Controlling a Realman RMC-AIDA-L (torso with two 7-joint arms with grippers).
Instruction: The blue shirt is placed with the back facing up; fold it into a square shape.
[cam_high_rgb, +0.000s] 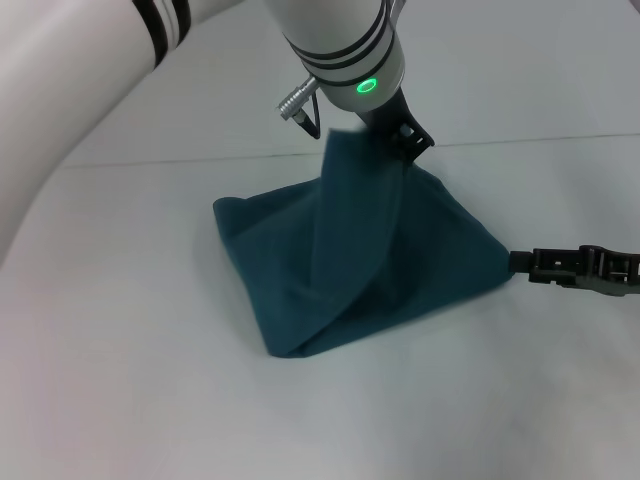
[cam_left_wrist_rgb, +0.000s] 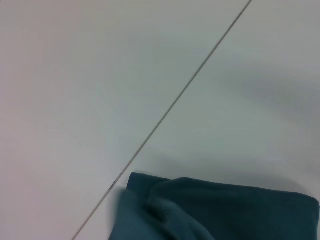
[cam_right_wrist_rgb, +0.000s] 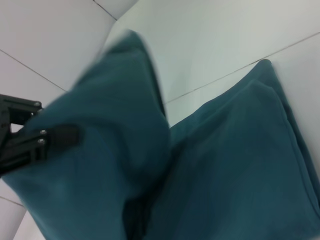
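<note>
The blue shirt (cam_high_rgb: 350, 260) is a dark teal bundle on the white table, pulled up into a tent-like peak. My left gripper (cam_high_rgb: 392, 135) hangs above the shirt's far side and is shut on that raised peak. Folded layers spread out below it toward the front. Low at the right edge of the head view, my right gripper (cam_high_rgb: 518, 263) is part open at the shirt's right corner, which draws to a point there. The left wrist view shows only a folded edge of the shirt (cam_left_wrist_rgb: 220, 210). In the right wrist view the lifted cloth (cam_right_wrist_rgb: 110, 150) fills most of the picture.
The white table (cam_high_rgb: 130, 330) has a thin seam (cam_high_rgb: 200, 155) running across behind the shirt. My left arm's white forearm (cam_high_rgb: 70, 90) crosses the upper left of the head view. A black gripper part (cam_right_wrist_rgb: 25, 142) sits against the cloth in the right wrist view.
</note>
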